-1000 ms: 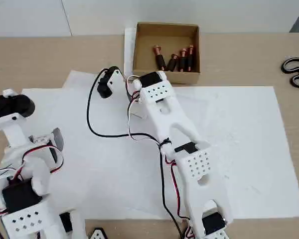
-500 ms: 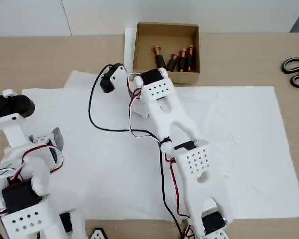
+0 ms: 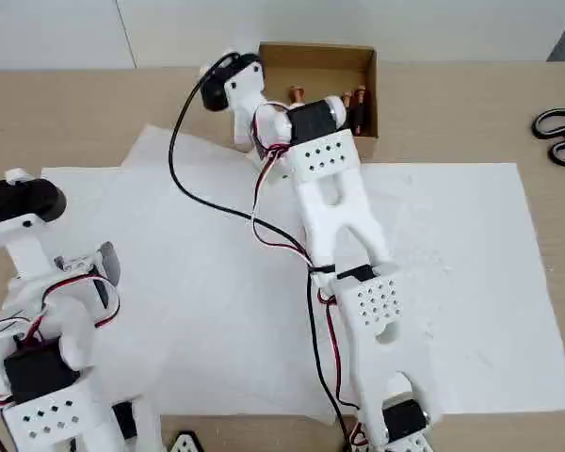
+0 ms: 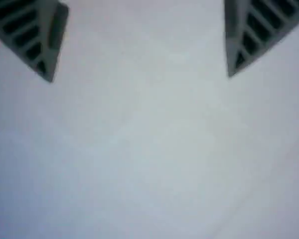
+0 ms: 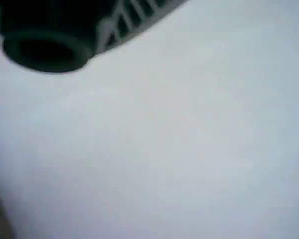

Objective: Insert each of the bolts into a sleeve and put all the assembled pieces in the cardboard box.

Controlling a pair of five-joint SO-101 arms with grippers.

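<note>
Now left fingers point(image 4: 37, 42) gape; right fingers point(image 5: 134, 15) grasp the sleeve point(image 5: 40, 35), mouth facing paper point(image 5: 189, 149).

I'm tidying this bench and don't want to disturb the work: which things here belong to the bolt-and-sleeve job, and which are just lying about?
Job: cardboard box; assembled pieces inside it.
Lying about: scissors; white paper sheets.

Left arm point(image 3: 47, 320) sits folded at the near-left corner of the table point(image 3: 471, 104), its gripper point(image 4: 139, 50) pointing down, fingers point(image 4: 40, 35) spread wide apart. Right arm point(image 3: 334, 207) stretches from the near edge toward the far edge.
</note>
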